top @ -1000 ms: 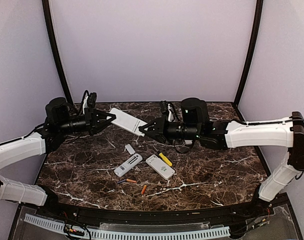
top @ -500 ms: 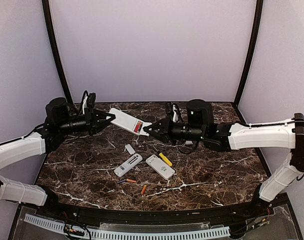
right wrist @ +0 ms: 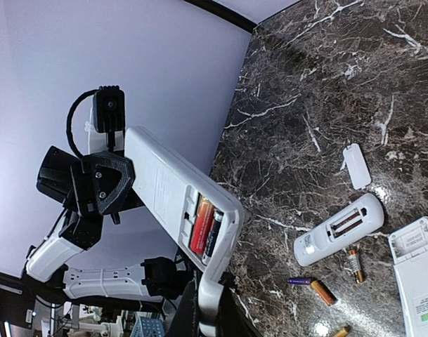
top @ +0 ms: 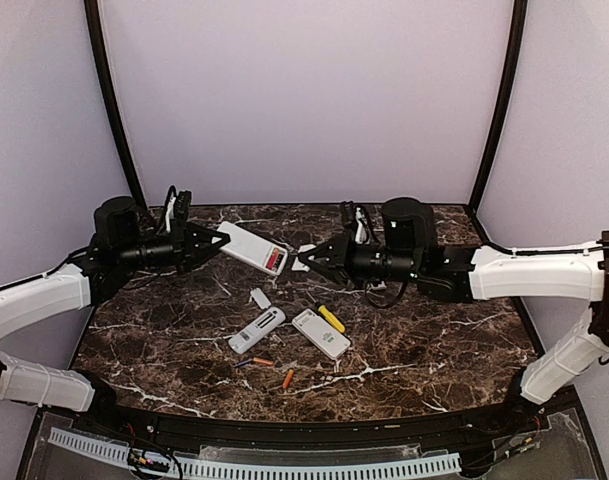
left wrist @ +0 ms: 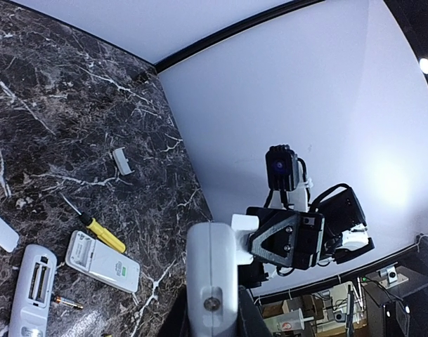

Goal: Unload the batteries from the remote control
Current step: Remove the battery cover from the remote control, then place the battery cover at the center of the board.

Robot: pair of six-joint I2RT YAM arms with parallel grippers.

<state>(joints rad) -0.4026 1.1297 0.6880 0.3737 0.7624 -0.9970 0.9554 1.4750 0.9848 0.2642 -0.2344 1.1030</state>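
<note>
My left gripper [top: 220,242] is shut on one end of a white remote control [top: 252,248], held level above the table. The remote's battery bay is open, with a red battery and a dark battery [right wrist: 205,226] lying side by side in it. My right gripper [top: 306,262] sits just off the remote's other end, shut on a small white battery cover [right wrist: 212,298]. The cover [left wrist: 245,222] also shows in the left wrist view, beside the remote's end [left wrist: 212,274]. Loose batteries [top: 256,361] [top: 288,378] lie on the marble near the front.
Under the held remote lie an open, empty white remote [top: 257,330], a second white remote [top: 321,333], a loose white cover [top: 260,297] and a yellow-handled screwdriver [top: 330,318]. Black frame posts stand at the table's back corners.
The right gripper has closed and drawn back to the right with the cover in it, which laid the red battery bay bare. A small gap now separates it from the remote.
</note>
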